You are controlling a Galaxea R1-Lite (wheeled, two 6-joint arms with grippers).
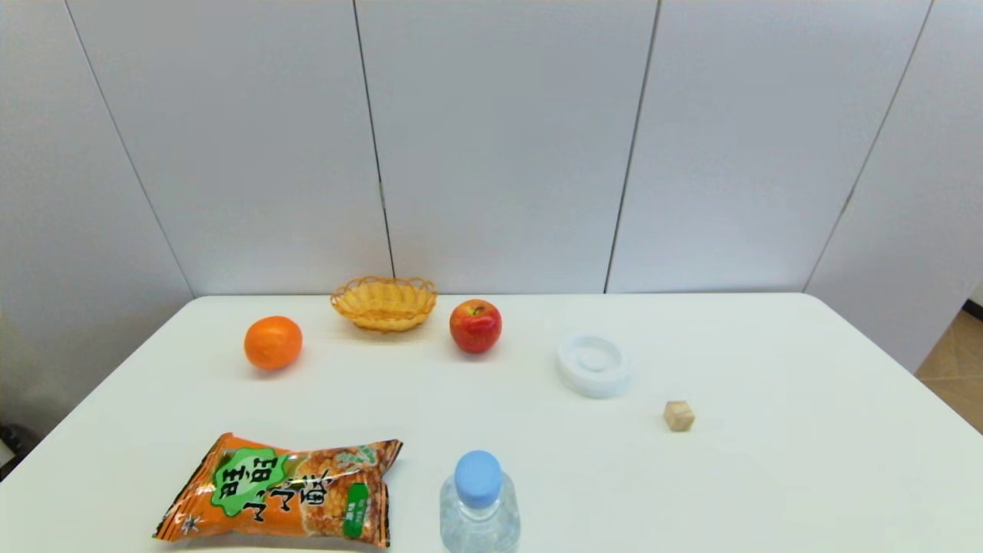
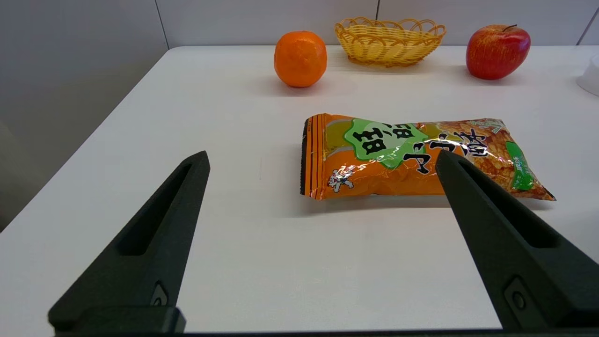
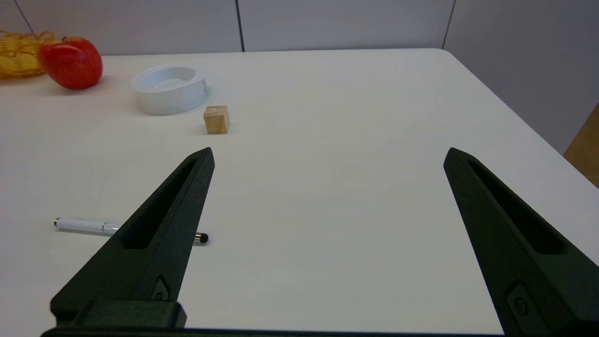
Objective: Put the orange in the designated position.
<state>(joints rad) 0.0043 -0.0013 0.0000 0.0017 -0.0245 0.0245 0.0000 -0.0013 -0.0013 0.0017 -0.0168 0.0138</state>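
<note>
White bench (image 1: pixel 768 476) carries all items. Orange snack bag (image 1: pixel 284 491) lies flat at the near left. Yellow wicker basket (image 1: pixel 384 303) stands at the far edge, the orange (image 1: pixel 273 342) just left of it, resting free on the bench, ungripped. Left gripper (image 2: pixel 320 161) and right gripper (image 3: pixel 327 157) hover low, jaws wide, holding nothing.
</note>
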